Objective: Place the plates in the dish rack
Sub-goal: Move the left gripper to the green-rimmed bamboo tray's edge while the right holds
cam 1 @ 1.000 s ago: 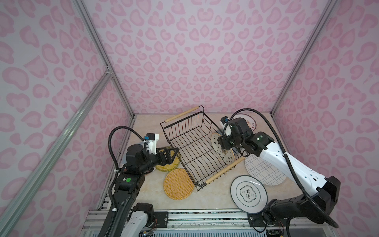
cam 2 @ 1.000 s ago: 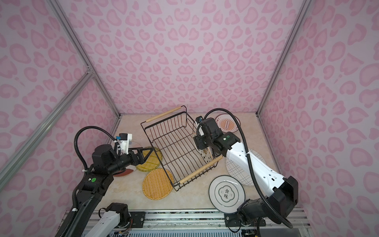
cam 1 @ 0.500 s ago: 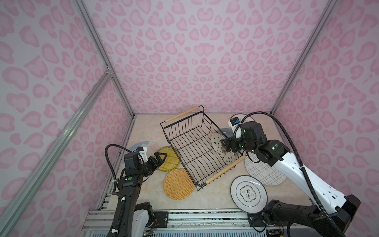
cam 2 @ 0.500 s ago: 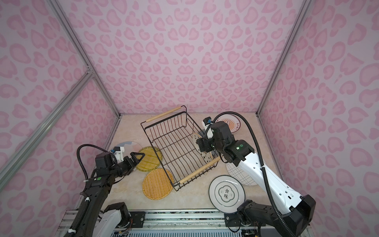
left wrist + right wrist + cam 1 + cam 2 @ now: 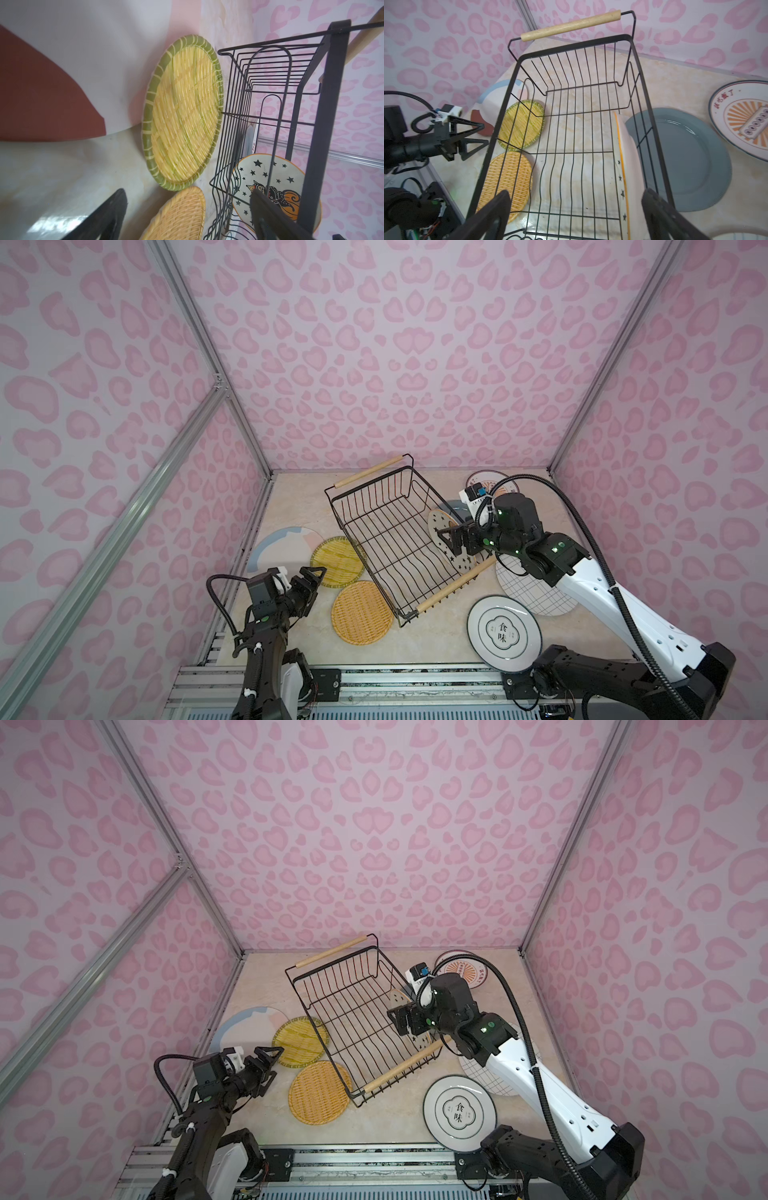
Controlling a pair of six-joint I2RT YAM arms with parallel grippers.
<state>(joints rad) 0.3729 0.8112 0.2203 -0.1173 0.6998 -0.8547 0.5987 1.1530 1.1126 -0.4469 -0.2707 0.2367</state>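
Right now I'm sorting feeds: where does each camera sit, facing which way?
Both top views: high behind the arms, looking down on the dish rack; both arms show.
Left wrist: behind the left gripper, facing the green-rimmed plate and rack.
Right wrist: behind the right gripper, looking along the rack.
Wrists share the star plate.

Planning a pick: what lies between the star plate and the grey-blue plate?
Only the dish rack's wall, in the right wrist view: star plate inside, grey-blue plate outside.

Star plate (image 5: 630, 166) on edge inside dish rack (image 5: 571, 26)
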